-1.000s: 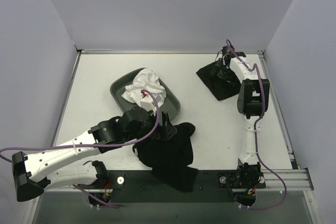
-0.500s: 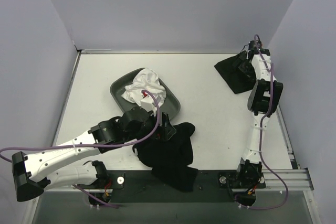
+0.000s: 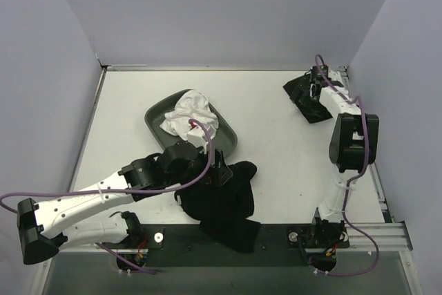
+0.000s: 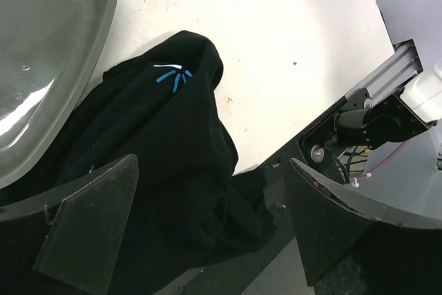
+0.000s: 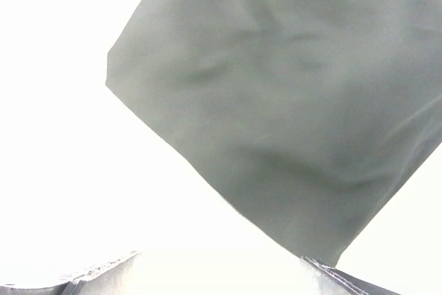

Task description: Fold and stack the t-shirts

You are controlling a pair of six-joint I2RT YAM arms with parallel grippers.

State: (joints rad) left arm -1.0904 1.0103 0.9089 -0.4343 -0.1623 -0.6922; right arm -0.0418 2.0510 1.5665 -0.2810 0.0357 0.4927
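Top external view: one crumpled shirt (image 3: pixel 222 204) is found at the near edge of the table (image 3: pixel 276 157), just beside the near corner of the tray (image 3: pixel 153 121), with its lower part lying over the dark strip between the arm bases. A white cloth (image 3: pixel 191 117) is bunched in the tray. The left gripper (image 3: pixel 219 170) is placed at the far edge of this shirt.

Left wrist view: both fingers (image 4: pixel 90 226) are seen set wide apart over the black cloth, gripping nothing. A small blue mark (image 4: pixel 173 77) is noted on a raised fold next to the tray wall.

A second, folded shirt (image 3: pixel 307 101) lies flat at the far right of the table, well apart from the first. The right gripper (image 3: pixel 312 90) is positioned over it. In the right wrist view only the finger tips (image 5: pixel 359 282) are visible at the lower edge; the jaws are spread wide. Contact with the cloth cannot be determined.
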